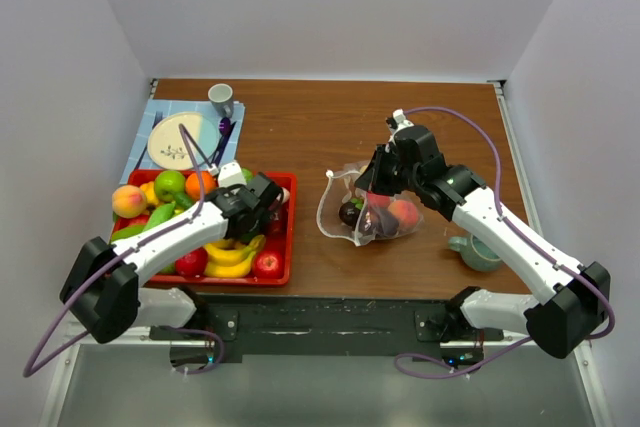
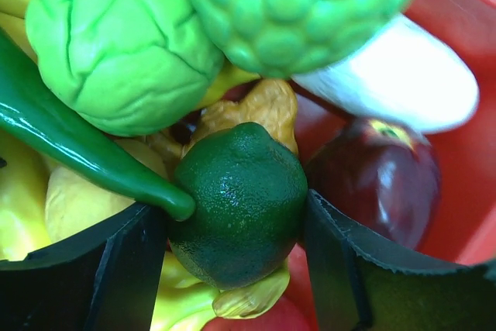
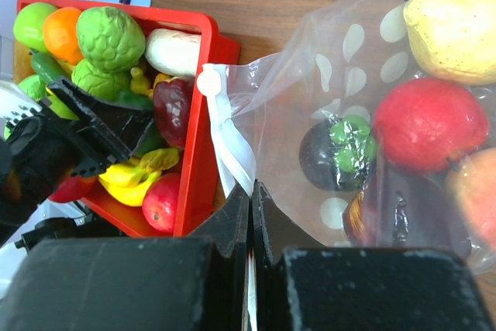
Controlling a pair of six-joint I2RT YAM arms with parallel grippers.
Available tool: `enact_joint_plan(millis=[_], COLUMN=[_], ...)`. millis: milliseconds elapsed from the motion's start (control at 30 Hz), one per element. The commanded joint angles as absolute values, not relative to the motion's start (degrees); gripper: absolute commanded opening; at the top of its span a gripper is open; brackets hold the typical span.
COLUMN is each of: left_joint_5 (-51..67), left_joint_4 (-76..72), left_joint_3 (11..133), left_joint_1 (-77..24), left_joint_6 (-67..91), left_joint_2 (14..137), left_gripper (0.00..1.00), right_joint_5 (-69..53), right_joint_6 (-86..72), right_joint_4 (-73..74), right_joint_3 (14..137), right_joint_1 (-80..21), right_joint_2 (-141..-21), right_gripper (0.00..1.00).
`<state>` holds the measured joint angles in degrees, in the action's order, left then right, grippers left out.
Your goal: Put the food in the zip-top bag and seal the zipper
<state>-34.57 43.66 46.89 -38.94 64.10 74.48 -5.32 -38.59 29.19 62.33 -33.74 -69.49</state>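
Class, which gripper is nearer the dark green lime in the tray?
Left. The left gripper has its jaws either side of the lime; the right gripper, jaws shut on the zip-top bag, is across the table.

**Bright Overview, Soft Edges in the Close Views**

The overhead view is bright and evenly lit; the brown wooden worktop (image 1: 320, 117) shows only faint shadows. In the left wrist view the dark green round lime (image 2: 236, 203) is sharp, with small white highlights, while the bumpy light green fruit (image 2: 302, 5) at the top edge is blurred. In the right wrist view the clear white-dotted plastic bag (image 3: 364, 75) carries soft glare.
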Motion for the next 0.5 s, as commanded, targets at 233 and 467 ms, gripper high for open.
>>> enact_joint_plan(millis=[233, 467], left_joint_5=[-23.73, -22.76], left_joint_4=[43.85, 42.72], left_joint_3=[51.77, 52.12], left_joint_1=[-38.76, -38.76], left_joint_6=[52.04, 49.57], left_joint_2=[63.11, 61.44], left_gripper=[0.16, 0.12], right_joint_5=[-5.63, -5.19], right_joint_6=[-38.94, -39.37], right_joint_4=[28.04, 27.95], right_joint_3=[64.07, 64.69], right_joint_1=[-34.36, -35.07], right_joint_2=[-70.57, -71.02], right_gripper=[0.0, 0.0])
